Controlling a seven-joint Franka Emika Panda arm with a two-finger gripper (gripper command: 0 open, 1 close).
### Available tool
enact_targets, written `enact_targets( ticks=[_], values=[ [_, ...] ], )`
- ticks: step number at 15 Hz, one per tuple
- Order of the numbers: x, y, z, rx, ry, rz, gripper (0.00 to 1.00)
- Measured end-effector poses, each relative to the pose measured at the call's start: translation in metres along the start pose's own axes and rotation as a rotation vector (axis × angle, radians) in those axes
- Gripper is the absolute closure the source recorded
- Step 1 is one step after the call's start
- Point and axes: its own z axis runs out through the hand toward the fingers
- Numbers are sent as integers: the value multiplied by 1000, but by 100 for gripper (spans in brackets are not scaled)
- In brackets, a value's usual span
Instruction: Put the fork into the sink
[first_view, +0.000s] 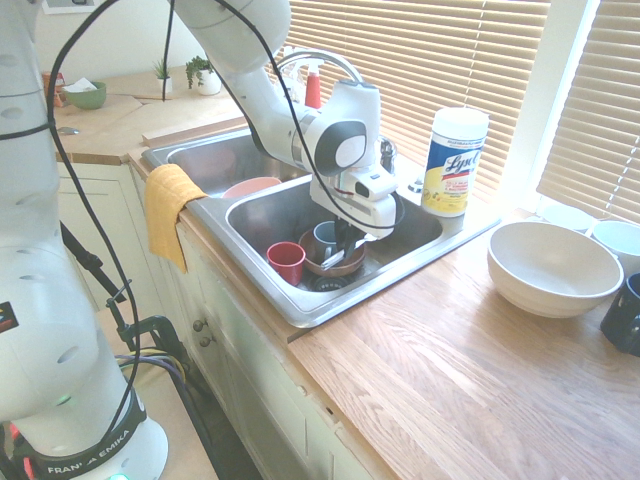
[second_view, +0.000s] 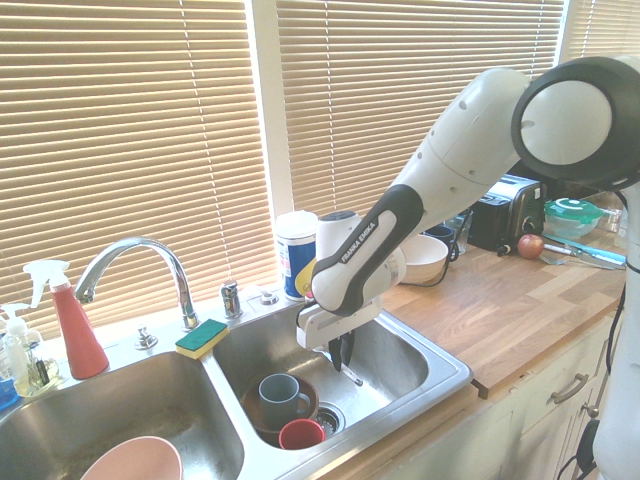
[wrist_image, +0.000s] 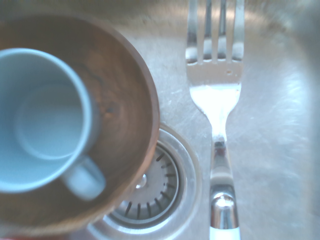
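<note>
Nearest the wrist camera, your fork (wrist_image: 216, 90) is inside the sink (second_view: 400, 375), near the brown bowl (wrist_image: 117, 105), with your end effector (second_view: 342, 362) clenched on it.

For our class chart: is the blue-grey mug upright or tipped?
Upright: the mug stands in the wooden bowl, its open rim facing up.

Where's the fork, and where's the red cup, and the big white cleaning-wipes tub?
Fork (wrist_image: 216, 92): wrist view, on its broad metal head just below the tines.
Red cup (first_view: 286, 264): first exterior view, on its outer side.
Wipes tub (first_view: 455, 168): first exterior view, on its label.
</note>
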Motion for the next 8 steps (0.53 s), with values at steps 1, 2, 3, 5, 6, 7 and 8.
enact_targets(
  ticks=[1, 2, 3, 5, 6, 7, 8],
  values=[
    [3, -1, 14, -11, -6, 5, 100],
    [6, -2, 26, -22, -13, 8, 100],
    [7, -1, 37, -32, -19, 10, 100],
    [6, 2, 56, -59, -34, 10, 100],
    [5, 2, 64, -69, -37, 8, 100],
    [4, 3, 71, -76, -39, 7, 100],
    [3, 4, 78, -87, -44, 7, 100]
  ],
)
